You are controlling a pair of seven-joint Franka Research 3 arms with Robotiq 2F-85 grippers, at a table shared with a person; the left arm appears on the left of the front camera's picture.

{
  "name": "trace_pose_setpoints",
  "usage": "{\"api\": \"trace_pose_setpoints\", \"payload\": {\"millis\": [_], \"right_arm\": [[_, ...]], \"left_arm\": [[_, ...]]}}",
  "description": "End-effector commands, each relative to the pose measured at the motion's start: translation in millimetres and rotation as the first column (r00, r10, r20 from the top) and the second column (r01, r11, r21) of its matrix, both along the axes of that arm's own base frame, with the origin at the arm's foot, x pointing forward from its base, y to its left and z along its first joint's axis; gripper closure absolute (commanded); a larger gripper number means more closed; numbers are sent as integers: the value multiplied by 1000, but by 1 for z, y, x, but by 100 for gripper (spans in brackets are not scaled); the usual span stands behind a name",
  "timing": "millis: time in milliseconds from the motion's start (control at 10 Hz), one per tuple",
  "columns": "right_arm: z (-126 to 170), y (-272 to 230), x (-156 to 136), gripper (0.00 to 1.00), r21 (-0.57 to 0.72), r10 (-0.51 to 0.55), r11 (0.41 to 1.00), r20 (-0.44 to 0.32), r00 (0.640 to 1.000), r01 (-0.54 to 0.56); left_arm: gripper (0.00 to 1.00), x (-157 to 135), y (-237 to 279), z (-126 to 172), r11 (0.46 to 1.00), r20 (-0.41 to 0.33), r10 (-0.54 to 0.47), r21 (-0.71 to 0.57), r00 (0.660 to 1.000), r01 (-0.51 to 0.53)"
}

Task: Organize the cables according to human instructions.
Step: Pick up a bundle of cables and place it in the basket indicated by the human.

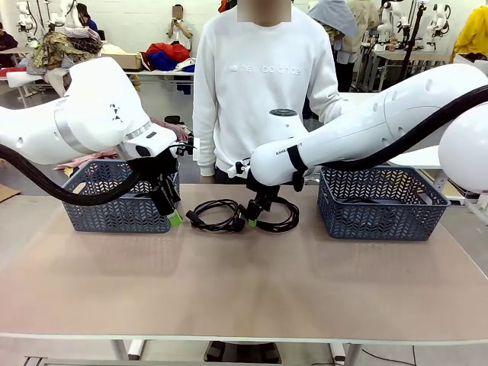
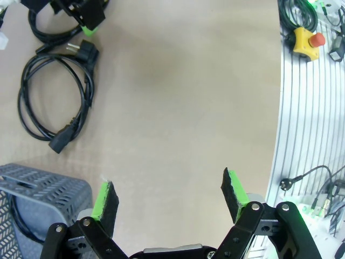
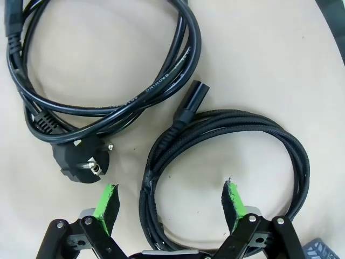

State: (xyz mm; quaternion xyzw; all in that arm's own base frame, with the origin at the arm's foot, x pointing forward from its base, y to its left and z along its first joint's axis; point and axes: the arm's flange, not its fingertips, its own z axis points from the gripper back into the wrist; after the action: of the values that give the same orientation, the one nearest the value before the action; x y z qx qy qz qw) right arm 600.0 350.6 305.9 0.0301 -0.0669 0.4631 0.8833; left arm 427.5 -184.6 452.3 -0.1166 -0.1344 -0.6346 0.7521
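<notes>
Beige worktop (image 1: 244, 282) carries two coiled cables (image 1: 217, 216) at its far middle, between two baskets (image 1: 381, 213), with a person standing behind. Right fingers (image 3: 108, 202) hang spread wide and empty just above the braided coil (image 3: 242, 120), one side of its loop running between them, so that arm is nearer. Left fingers (image 2: 105, 202), equally spread and empty, hover by the left basket (image 1: 114, 206), apart from both coils.
</notes>
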Motion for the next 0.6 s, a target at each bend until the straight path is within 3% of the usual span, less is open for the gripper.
{"api": "trace_pose_setpoints", "payload": {"millis": [0, 400, 500], "right_arm": [[1, 8, 7, 0, -60, -70, 996, 22, 997, 71], [0, 9, 8, 0, -73, -88, 993, 18, 996, 89], [0, 9, 8, 5, -75, -89, 993, 15, 996, 90]], "left_arm": [[0, -1, 2, 1, 1000, 6, 6, 2, 1000, -6], [0, -1, 2, 1, 1000, 6, 6, 2, 1000, -6], [0, -1, 2, 1, 1000, 6, 6, 2, 1000, -6]]}}
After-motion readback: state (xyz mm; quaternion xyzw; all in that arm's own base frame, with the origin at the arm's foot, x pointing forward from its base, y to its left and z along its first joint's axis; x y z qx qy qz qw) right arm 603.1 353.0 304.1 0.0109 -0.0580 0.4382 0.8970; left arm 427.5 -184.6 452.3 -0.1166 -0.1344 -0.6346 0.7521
